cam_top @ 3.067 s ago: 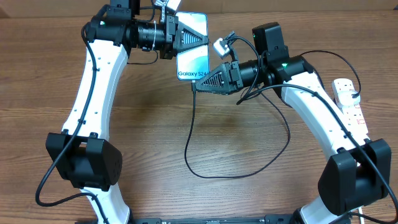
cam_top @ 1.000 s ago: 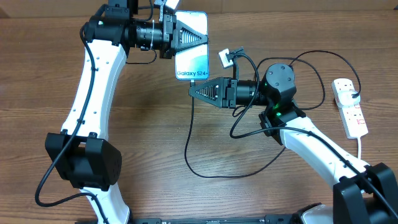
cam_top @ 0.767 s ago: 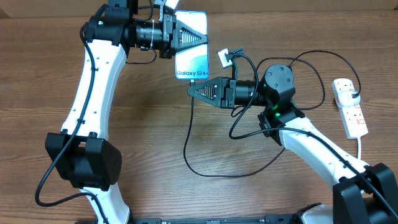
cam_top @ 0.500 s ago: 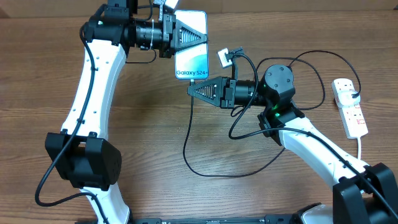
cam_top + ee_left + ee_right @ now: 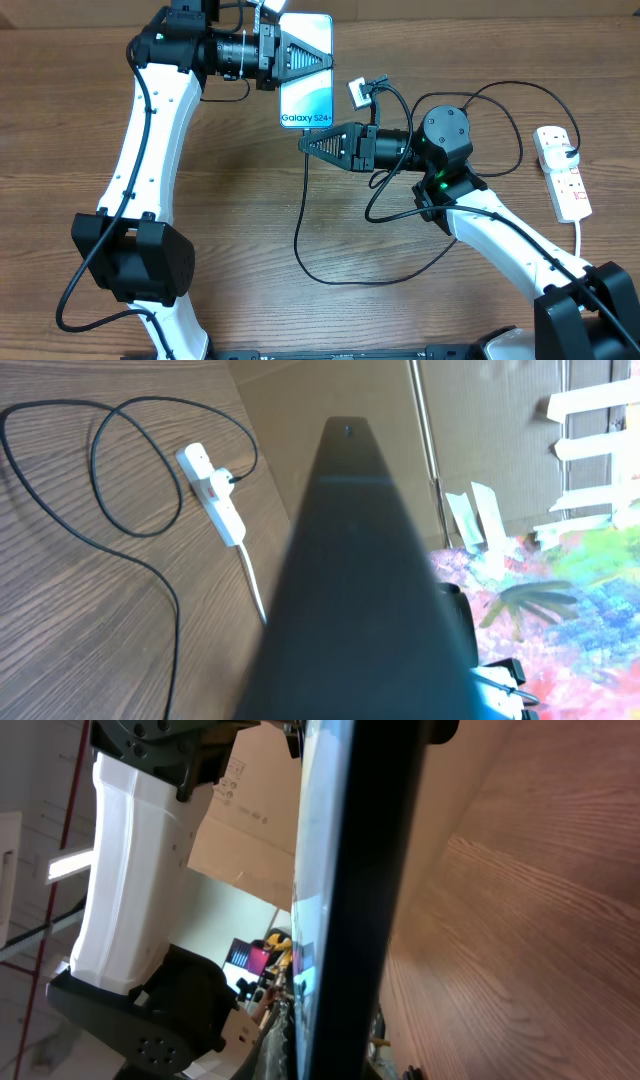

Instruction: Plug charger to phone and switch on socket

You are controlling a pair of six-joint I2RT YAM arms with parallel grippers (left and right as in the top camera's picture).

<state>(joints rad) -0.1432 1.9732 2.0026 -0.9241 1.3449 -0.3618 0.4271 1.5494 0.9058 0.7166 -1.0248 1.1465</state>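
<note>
Jaws of the left gripper (image 5: 328, 60) were clamped on the phone's (image 5: 305, 100) upper half; rigid and glassy, it looked slippery and best held by its edges. Just below the phone's lower edge, the right gripper (image 5: 305, 143) seemed pinched shut on the charger (image 5: 299, 230) near its hidden connector tip. The thin cable trailed limply, so a hold close to the tip suited it. The socket (image 5: 565, 175) lay well apart from the phone.
</note>
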